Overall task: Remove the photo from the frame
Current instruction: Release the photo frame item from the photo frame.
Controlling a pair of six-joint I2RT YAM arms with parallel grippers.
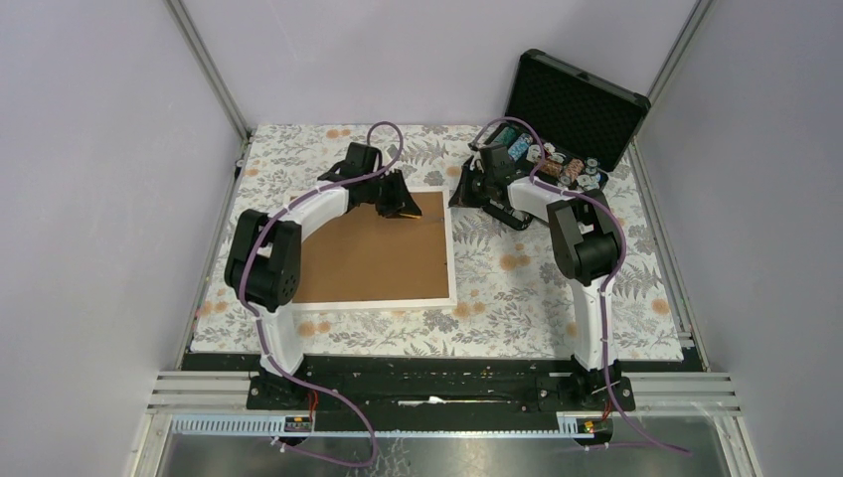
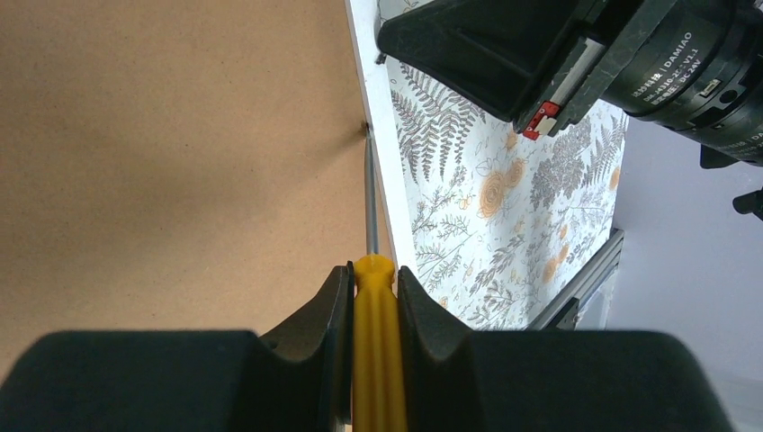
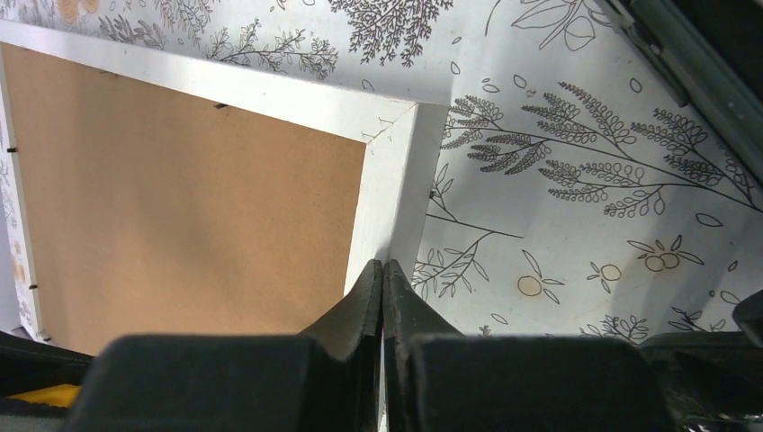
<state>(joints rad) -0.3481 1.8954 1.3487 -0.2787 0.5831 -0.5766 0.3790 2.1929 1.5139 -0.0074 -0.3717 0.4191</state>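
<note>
The frame (image 1: 373, 258) lies flat on the tabletop (image 1: 517, 298), a little left of the middle, with its back side up. This shows the brown board (image 3: 180, 207) with the narrow white border (image 1: 450, 248) around it. The photo cannot be seen in any view. The tabletop carries a cloth printed with grey ferns and orange flowers. The left arm (image 1: 298, 214) reaches over the far edge of the frame, near its far right corner. The left jaws pinch the yellow handle of a screwdriver (image 2: 373, 342) between them. Its thin metal shaft (image 2: 370, 198) points to the right, and its tip is at the line where the brown board meets the white border, beside a small dark mark there. The right arm (image 1: 582, 248) bends toward the same far right corner of the frame. The right jaws are pressed together with nothing between them. In the right wrist view their tips are over the white border on the right side, just near that corner; whether they touch the border I cannot tell. Some small dark clips (image 3: 220, 106) sit along the inner edge of the border. At the far right of the tabletop stands an open black case (image 1: 577, 94) with its foam-lined lid raised and rows of poker chips (image 1: 557, 164) inside. The case is well apart from the frame, behind the right arm.
</note>
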